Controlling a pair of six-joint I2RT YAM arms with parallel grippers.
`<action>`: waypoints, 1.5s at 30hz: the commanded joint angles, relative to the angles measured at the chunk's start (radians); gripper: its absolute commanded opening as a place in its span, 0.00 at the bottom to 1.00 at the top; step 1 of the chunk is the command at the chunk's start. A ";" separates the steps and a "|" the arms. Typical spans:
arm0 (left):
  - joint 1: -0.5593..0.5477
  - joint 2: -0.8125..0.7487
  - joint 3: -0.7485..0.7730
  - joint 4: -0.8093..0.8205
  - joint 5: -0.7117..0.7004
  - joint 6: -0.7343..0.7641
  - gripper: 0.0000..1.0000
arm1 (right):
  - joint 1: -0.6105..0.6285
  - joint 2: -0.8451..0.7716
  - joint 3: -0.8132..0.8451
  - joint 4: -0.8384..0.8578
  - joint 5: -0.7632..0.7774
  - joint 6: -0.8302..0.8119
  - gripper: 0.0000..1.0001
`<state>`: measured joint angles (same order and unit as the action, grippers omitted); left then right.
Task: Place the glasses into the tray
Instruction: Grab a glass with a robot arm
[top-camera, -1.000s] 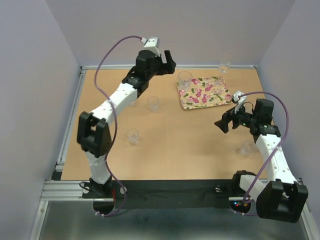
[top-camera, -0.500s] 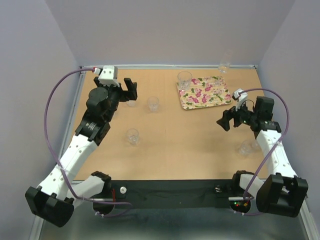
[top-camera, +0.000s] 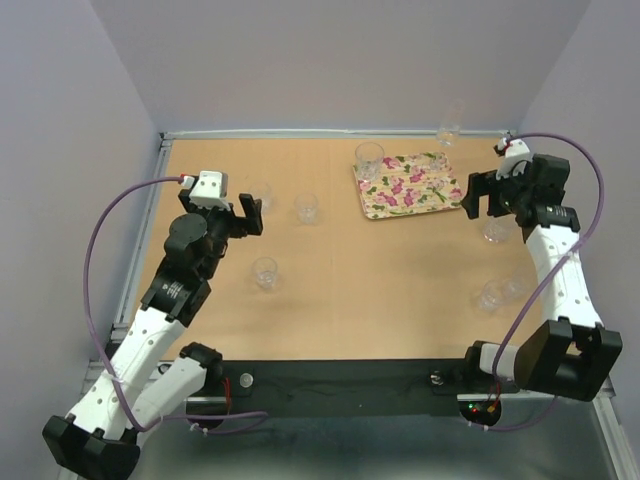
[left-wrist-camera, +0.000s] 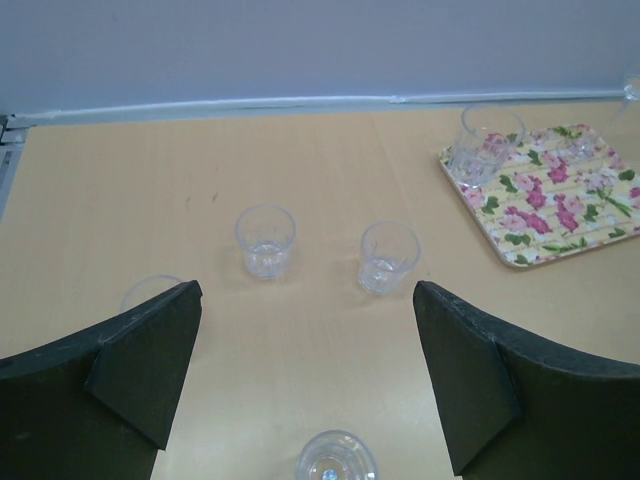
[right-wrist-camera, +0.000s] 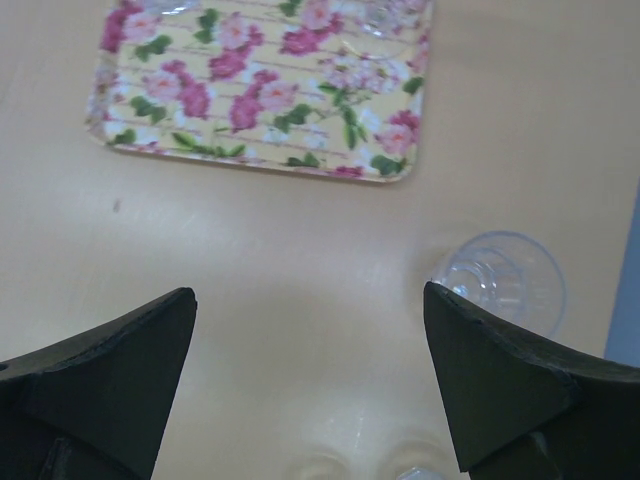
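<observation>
From above, the left fingers (top-camera: 250, 212) and right fingers (top-camera: 472, 195) both hang spread and empty over the counter (top-camera: 350, 300). Most glasses (top-camera: 307, 207) stand loose around the tray (top-camera: 405, 190). Left wrist view: one tumbler (left-wrist-camera: 485, 142) sits at the tray's corner. Right wrist view: another glass (right-wrist-camera: 505, 278) stands beside the tray. Barely begun, I judge.

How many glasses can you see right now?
9 glasses: one at the tray's far-left corner, a stemmed one farthest back, four on the left, one half behind the left tool, three on the right. Another may sit on the tray.
</observation>
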<state>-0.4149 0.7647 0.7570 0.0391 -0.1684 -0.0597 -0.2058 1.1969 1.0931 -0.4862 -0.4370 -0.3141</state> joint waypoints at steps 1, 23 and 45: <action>0.002 -0.050 -0.008 0.053 0.029 0.001 0.99 | -0.043 0.075 0.083 -0.017 0.178 0.078 1.00; 0.002 -0.030 -0.008 0.045 -0.006 0.020 0.99 | -0.064 0.467 0.268 -0.048 0.311 0.044 0.46; 0.002 -0.051 -0.008 0.044 0.000 0.021 0.99 | -0.061 0.507 0.166 -0.057 0.356 0.004 0.24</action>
<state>-0.4149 0.7303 0.7521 0.0414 -0.1661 -0.0521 -0.2623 1.7039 1.2652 -0.5449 -0.0818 -0.2928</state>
